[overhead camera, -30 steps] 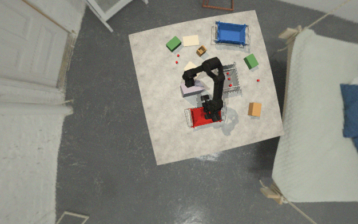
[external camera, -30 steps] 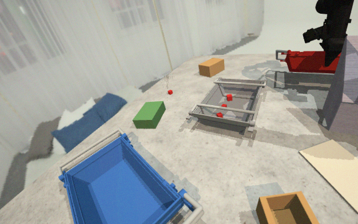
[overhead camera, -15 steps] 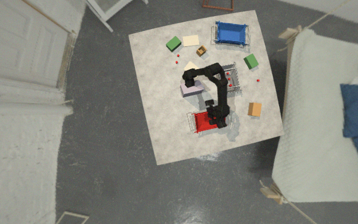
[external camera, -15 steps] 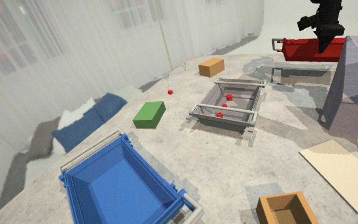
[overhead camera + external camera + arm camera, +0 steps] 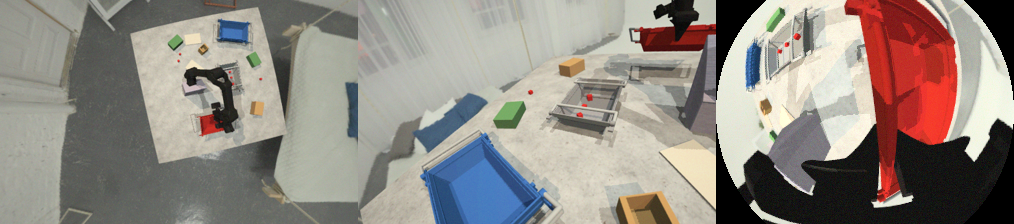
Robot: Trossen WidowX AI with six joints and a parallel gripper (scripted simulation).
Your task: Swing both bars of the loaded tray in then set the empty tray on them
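My gripper (image 5: 221, 123) (image 5: 679, 36) (image 5: 880, 125) is shut on the rim of the empty red tray (image 5: 206, 125) (image 5: 661, 39) (image 5: 916, 76) and holds it in the air, well above the table near its front edge. The loaded grey tray (image 5: 230, 65) (image 5: 582, 119) (image 5: 789, 63) stands apart from it near the table's middle, with small red blocks (image 5: 589, 97) inside. Its two wire bars, the near bar (image 5: 584, 108) and the far bar (image 5: 601, 82), lie across its top close to the ends.
A blue tray (image 5: 233, 31) (image 5: 478, 183) stands at the far corner. Green blocks (image 5: 175, 42) (image 5: 253, 59) (image 5: 509, 114), an orange box (image 5: 257, 108) (image 5: 571, 67), an open brown box (image 5: 203, 48) (image 5: 644, 208), a lilac block (image 5: 194, 88) (image 5: 701, 94) and cream sheets (image 5: 193, 38) (image 5: 692, 160) lie around.
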